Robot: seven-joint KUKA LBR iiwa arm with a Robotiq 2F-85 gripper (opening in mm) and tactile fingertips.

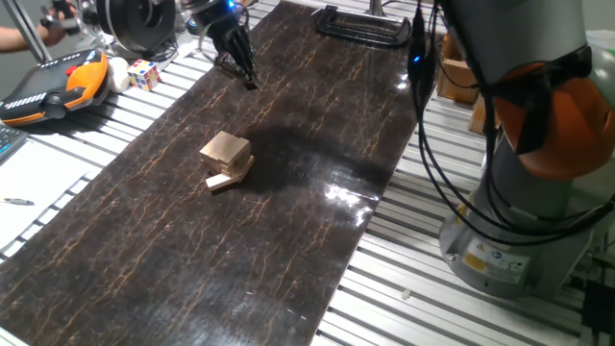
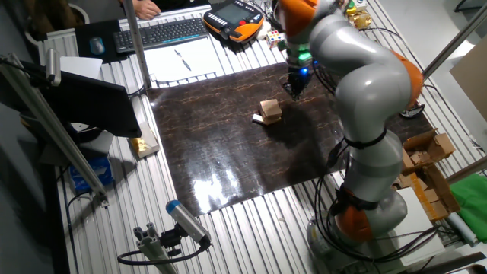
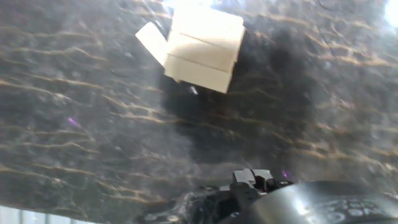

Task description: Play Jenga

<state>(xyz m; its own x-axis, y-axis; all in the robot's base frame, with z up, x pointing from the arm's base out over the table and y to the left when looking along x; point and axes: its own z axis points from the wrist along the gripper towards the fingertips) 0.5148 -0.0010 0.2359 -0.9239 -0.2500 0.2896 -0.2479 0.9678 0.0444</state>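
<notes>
The Jenga stack is a low pile of pale wooden blocks near the middle of the dark marbled mat. One lower block sticks out to the side. The stack also shows in the other fixed view and at the top of the hand view. My gripper hangs over the far part of the mat, well apart from the stack, with its fingers together and nothing between them. It also shows in the other fixed view and at the bottom of the hand view.
A multicoloured puzzle cube and an orange teach pendant lie off the mat at the far left. A black clamp lies at the mat's far end. The robot base stands to the right. A keyboard lies beyond.
</notes>
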